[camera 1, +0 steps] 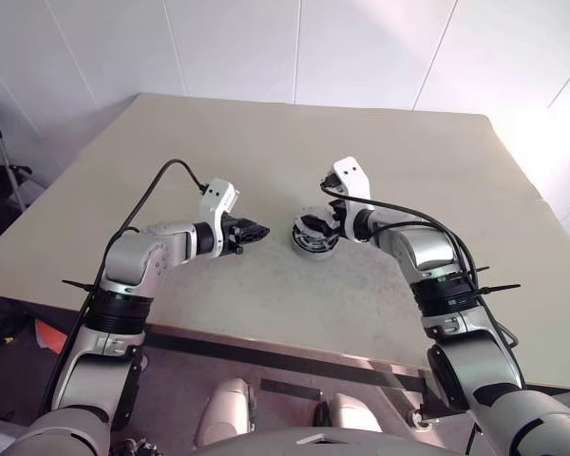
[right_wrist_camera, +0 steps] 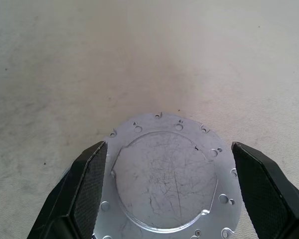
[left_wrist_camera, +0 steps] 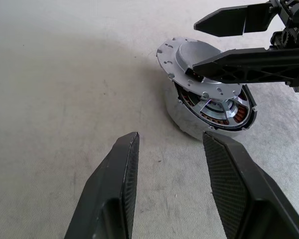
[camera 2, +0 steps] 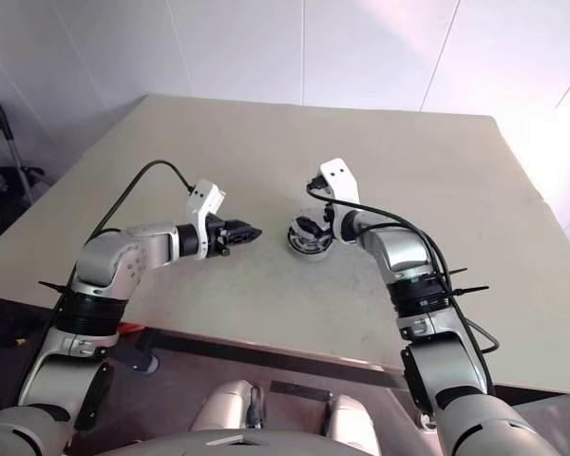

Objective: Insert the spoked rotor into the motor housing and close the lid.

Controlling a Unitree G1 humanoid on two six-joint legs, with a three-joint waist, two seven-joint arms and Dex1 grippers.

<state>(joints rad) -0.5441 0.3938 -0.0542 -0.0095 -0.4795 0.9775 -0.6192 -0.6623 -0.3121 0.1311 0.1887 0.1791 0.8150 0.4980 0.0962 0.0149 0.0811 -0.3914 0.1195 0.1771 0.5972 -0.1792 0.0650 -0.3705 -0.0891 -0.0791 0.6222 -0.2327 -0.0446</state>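
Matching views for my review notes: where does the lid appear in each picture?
Left eye view: lid at table centre, tilted on the motor housing, by the right gripper.
Right eye view: same spot.
Left wrist view: upper right, tilted, one edge raised off the housing.
Right wrist view: bottom centre, between the open fingers.
Shared landmark: the motor housing.

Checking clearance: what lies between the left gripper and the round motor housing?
Bare beige table; the left wrist view shows nothing between the left gripper and the round silver motor housing under its tilted grey lid.
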